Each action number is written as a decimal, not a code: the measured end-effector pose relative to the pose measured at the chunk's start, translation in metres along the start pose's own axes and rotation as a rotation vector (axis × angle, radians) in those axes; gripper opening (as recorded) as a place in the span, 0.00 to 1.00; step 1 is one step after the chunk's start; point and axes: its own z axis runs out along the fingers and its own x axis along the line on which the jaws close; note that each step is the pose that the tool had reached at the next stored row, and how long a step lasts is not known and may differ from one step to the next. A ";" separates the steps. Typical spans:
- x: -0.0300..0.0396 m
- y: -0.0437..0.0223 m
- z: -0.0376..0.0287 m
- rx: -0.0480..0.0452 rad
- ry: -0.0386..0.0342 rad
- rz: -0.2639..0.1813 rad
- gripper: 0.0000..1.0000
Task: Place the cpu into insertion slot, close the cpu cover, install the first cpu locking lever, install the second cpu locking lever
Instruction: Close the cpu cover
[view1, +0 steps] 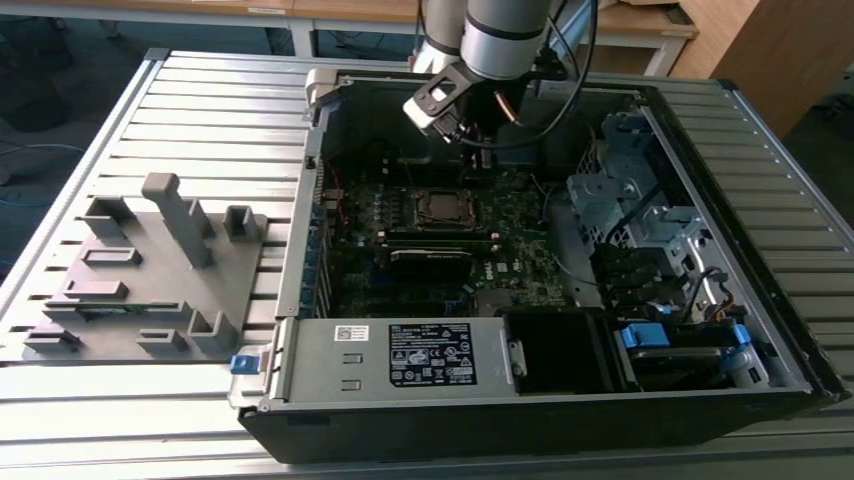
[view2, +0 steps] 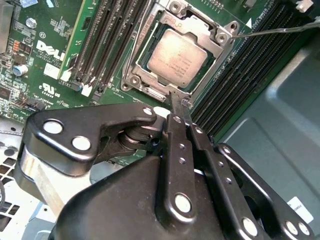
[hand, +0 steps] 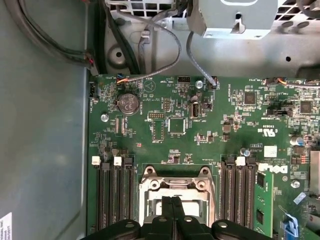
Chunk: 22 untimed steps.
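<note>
In the second wrist view the cpu lies flat in the insertion slot, its grey metal face showing through the cut-out of the cpu cover, which lies down over it. A thin metal lever rod runs out from one corner of the socket. My gripper is shut with nothing between its fingers, its tips just at the socket's edge. The first wrist view shows the gripper over the socket's frame. In the exterior view the gripper hangs inside the case, just behind the socket.
Long black memory slots flank the socket on both sides. A grey power supply box fills the case front, and drive cages stand at the exterior view's right. A grey fixture sits on the slatted table at the left.
</note>
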 end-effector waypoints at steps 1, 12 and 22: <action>0.0000 -0.0003 0.0008 -0.0008 0.0005 -0.001 0.10; 0.0000 -0.0061 0.0051 -0.0044 0.0006 -0.002 0.10; 0.0000 -0.0119 0.0068 -0.0050 0.0005 -0.002 0.10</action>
